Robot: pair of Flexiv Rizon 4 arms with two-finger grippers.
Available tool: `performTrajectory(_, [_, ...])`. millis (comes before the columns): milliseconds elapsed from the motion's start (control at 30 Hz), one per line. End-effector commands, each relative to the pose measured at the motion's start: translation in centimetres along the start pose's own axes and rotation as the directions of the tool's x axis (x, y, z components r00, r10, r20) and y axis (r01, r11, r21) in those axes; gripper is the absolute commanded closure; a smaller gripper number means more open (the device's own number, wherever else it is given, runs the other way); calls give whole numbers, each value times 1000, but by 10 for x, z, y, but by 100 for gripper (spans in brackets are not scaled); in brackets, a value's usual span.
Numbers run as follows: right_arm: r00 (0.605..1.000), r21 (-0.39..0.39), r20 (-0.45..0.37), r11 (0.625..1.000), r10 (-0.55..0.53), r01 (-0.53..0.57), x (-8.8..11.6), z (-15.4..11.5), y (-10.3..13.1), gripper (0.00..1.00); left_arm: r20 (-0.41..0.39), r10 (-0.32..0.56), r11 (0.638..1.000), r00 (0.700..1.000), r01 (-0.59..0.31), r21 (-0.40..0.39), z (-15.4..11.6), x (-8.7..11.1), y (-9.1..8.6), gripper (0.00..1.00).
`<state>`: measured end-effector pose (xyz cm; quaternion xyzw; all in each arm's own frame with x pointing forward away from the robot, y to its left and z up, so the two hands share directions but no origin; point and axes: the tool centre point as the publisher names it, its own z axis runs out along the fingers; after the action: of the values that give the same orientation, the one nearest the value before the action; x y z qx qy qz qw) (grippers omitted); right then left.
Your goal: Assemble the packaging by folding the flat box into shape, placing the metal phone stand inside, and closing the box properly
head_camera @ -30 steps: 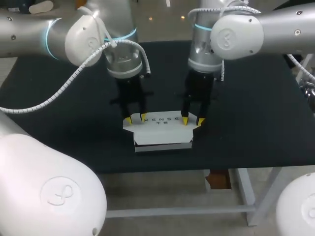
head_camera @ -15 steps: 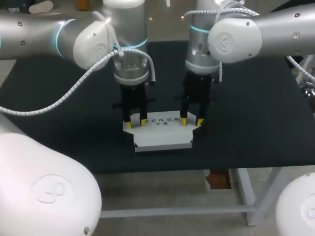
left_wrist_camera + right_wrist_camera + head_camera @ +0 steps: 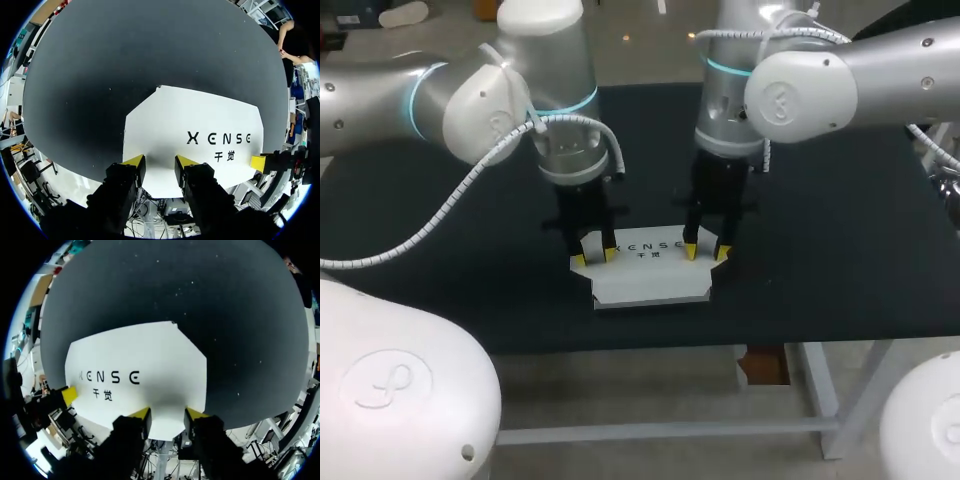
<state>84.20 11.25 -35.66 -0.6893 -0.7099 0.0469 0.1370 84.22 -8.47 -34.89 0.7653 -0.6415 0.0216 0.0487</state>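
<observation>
As the box looks thin, light card, pinch flaps. Left gripper & right gripper at its left and right ends: fingers parted, holding nothing

Black matte table, its pale metal legs below the front edge

Silver arms, black yellow-tipped grippers

A white box was seen lying flat on the black table, mid-frame. The left gripper was held spread over its left end. The right gripper's fingertip was set at the box's side.
</observation>
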Motion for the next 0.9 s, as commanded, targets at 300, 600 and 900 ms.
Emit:
performTrajectory(300, [1000, -48, -20, 999, 14, -15, -2, 5, -3, 55, -72, 45, 998, 996, -41, 52, 5, -5, 9, 53])
performTrajectory(600, [999, -75, -23, 997, 27, -29, -3, 9, 0, 54, -90, 71, 996, 993, -65, 65, 9, -3, 6, 55])
performTrajectory(900, [999, -100, -23, 994, 49, -51, -8, 14, 2, 55, -103, 89, 995, 991, -83, 64, 11, 1, 2, 56])
